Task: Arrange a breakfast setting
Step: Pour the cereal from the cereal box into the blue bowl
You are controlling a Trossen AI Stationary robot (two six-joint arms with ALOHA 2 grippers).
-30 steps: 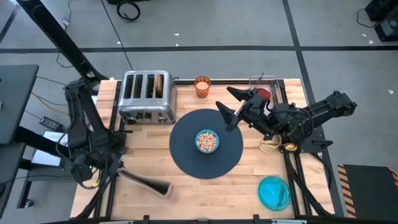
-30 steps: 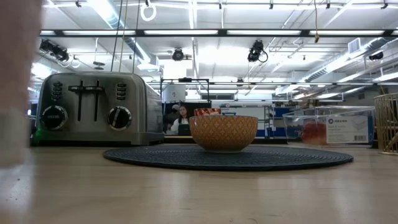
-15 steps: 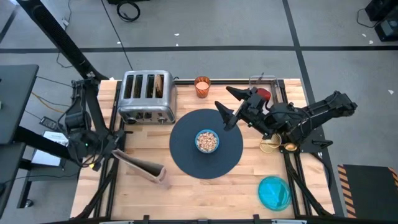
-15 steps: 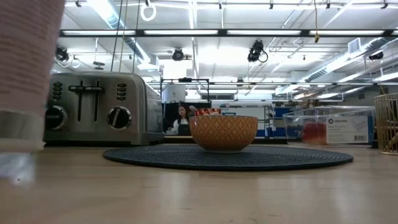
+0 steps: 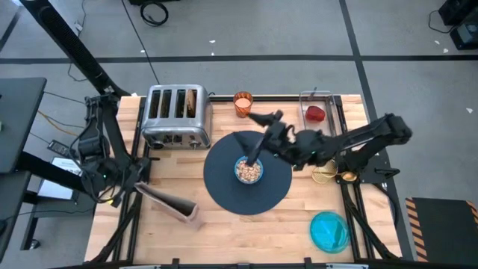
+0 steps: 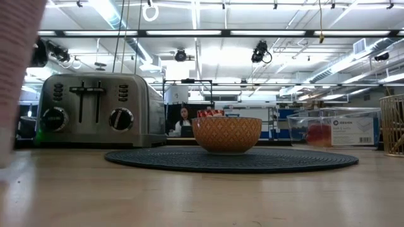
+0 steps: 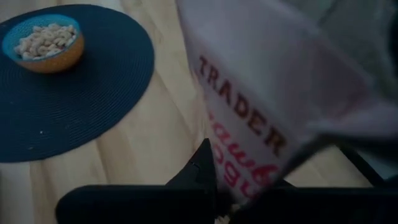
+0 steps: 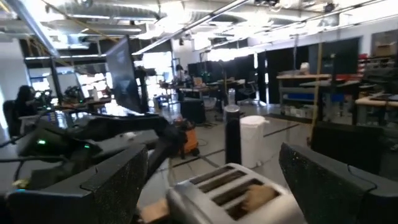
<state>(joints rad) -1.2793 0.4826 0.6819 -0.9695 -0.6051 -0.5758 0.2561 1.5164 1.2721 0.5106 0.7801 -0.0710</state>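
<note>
hovering over the back edge of the dark-blue mat [image 5: 250, 183], the right end effector [image 5: 258, 138] has its fingers spread wide, empty. cereal bowl [image 5: 249, 169] sits mid-mat. left end effector [image 5: 142, 188] is clamped on a cereal bag [image 5: 168, 202] near the table [image 5: 224, 235] 's front-left.

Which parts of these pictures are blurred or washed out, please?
Left wrist view: the cereal bag close to the lens is smeared, while the bowl stays clear. Low view: a pale blurred shape fills the left edge, and ceiling lights glare. Right wrist view: the toaster is soft.
</note>
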